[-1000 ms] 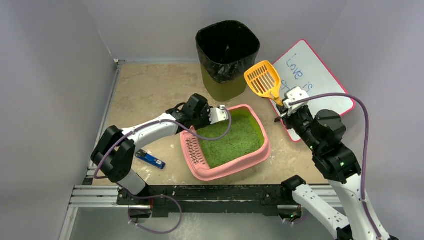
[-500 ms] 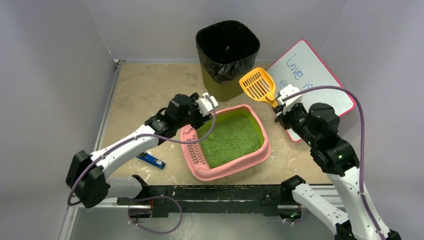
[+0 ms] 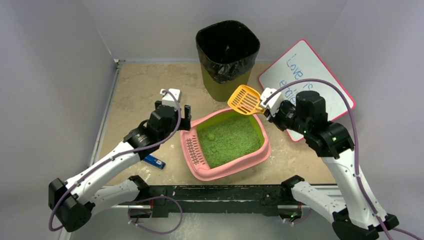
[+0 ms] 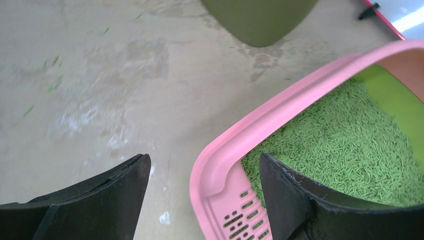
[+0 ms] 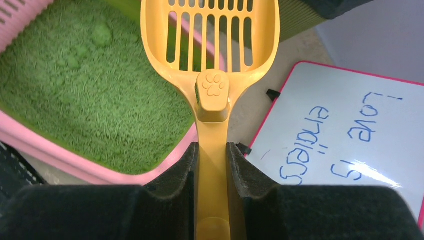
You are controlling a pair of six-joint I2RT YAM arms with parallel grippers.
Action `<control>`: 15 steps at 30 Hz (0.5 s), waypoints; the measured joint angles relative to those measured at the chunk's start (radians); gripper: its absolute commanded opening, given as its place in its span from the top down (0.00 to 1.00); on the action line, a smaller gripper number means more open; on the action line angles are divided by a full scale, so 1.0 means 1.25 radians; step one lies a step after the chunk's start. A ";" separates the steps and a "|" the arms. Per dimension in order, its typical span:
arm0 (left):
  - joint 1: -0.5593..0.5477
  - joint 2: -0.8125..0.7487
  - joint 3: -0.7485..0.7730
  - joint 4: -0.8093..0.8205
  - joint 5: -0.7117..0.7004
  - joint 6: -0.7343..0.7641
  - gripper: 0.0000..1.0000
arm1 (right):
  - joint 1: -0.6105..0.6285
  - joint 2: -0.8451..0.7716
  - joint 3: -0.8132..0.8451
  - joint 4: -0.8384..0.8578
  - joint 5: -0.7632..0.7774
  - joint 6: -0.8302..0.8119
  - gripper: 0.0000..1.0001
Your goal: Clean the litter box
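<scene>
The pink litter box point(image 3: 235, 170) holds green litter with a few clumps point(image 3: 211, 136) and lies mid-table, its slotted grate end toward the left. My left gripper point(image 3: 174, 111) hovers open above the box's far-left corner. In the left wrist view the pink rim point(image 4: 280, 105) passes between the spread fingers point(image 4: 115, 190) of the left gripper point(image 4: 204, 159) without touching them. My right gripper point(image 3: 265, 104) is shut on the handle of an orange slotted scoop point(image 3: 243, 99). The scoop head point(image 5: 210, 35) hangs empty over the box's far-right corner point(image 5: 50, 150), with the right gripper point(image 5: 212, 147) clamped on its handle.
A tall olive bin with a black bag point(image 3: 227, 55) stands just behind the box, its base close in the left wrist view point(image 4: 260, 20). A pink-framed whiteboard point(image 3: 305, 75) lies at the right. A small blue object point(image 3: 155, 161) lies left of the box.
My left gripper has pulled back leftward off the box's far rim and opened wide. My right arm has brought the scoop left and down from beside the bin to the box's far-right corner.
</scene>
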 measured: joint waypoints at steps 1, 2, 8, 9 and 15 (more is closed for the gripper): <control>0.000 -0.021 -0.011 -0.019 -0.025 -0.038 0.20 | 0.000 0.008 0.002 -0.015 -0.005 -0.020 1.00; 0.000 -0.040 -0.017 -0.038 -0.046 -0.069 0.19 | 0.000 0.016 0.002 -0.029 -0.009 -0.038 1.00; 0.000 -0.116 -0.037 -0.104 -0.140 -0.186 0.20 | 0.000 0.060 0.019 -0.100 -0.036 -0.145 1.00; 0.000 -0.134 -0.045 -0.113 -0.149 -0.198 0.20 | 0.000 0.067 0.023 -0.109 -0.038 -0.158 1.00; 0.000 -0.262 -0.105 -0.126 -0.173 -0.203 0.20 | 0.061 0.124 0.029 -0.141 -0.023 -0.223 1.00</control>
